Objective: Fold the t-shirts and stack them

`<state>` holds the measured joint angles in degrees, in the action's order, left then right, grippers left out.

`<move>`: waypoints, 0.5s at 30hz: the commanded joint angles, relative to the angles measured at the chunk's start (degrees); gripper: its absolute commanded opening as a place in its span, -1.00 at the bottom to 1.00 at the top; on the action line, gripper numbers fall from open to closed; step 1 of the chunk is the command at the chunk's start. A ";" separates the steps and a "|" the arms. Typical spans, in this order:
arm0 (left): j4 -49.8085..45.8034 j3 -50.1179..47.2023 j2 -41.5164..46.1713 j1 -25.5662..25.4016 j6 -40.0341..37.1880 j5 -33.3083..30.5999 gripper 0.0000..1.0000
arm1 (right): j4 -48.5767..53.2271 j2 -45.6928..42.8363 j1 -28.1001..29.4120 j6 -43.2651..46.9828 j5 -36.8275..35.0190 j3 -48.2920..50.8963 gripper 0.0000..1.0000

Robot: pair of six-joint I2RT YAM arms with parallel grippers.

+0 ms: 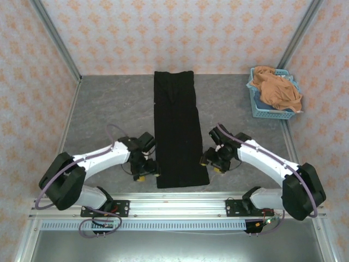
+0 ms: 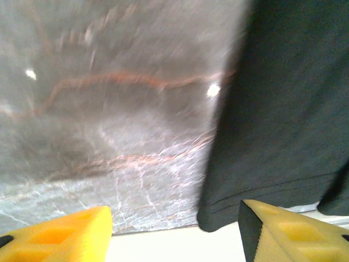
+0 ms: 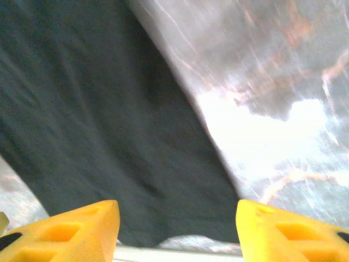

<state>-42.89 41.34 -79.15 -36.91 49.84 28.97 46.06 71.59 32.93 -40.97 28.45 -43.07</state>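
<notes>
overhead and wrist views, mid-task. the black t-shirt (image 1: 177, 131) is lying on the grey counter (image 1: 109, 109) as a long narrow strip, its sides apparently already folded in, running from the far wall toward the near rail. the left gripper (image 1: 143, 170) is sitting just beside the strip's near left corner and the right gripper (image 1: 214, 162) just beside its near right corner. in the left wrist view the yellow fingers (image 2: 60, 237) are standing wide apart with nothing between them, the dark hem lying just ahead; in the right wrist view the fingers (image 3: 283, 229) are likewise spread wide and empty, the hem lying ahead between them. the orange-tan t-shirt (image 1: 278, 90) is lying crumpled in the light-blue basket (image 1: 255, 108) at the far right corner, well apart from both arms. judged progress: the lengthwise folds look finished, while the crosswise folds are not yet made. the orange-tan shirt is awaiting unloading, folding and stacking, so most of the work is outstanding.
</notes>
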 commanded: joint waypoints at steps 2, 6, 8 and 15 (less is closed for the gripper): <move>11.08 -1.53 0.27 -3.82 9.80 2.95 0.27 | 1.84 -0.46 0.95 1.41 2.49 2.55 0.18; 14.85 -4.02 -0.58 -6.68 13.08 2.41 0.23 | 1.43 0.43 1.02 1.60 2.18 3.24 0.18; 15.98 -4.99 -1.18 -7.52 13.76 2.41 0.18 | 1.17 0.52 1.09 1.04 2.14 3.59 0.18; 17.44 -5.96 -2.54 -8.27 13.96 1.61 -0.16 | 0.22 0.70 1.43 0.15 3.17 5.33 0.18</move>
<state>-28.64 36.27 -80.23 -44.64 62.94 30.87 46.46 71.85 33.76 -40.40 31.09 -38.96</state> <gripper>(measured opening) 0.433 0.592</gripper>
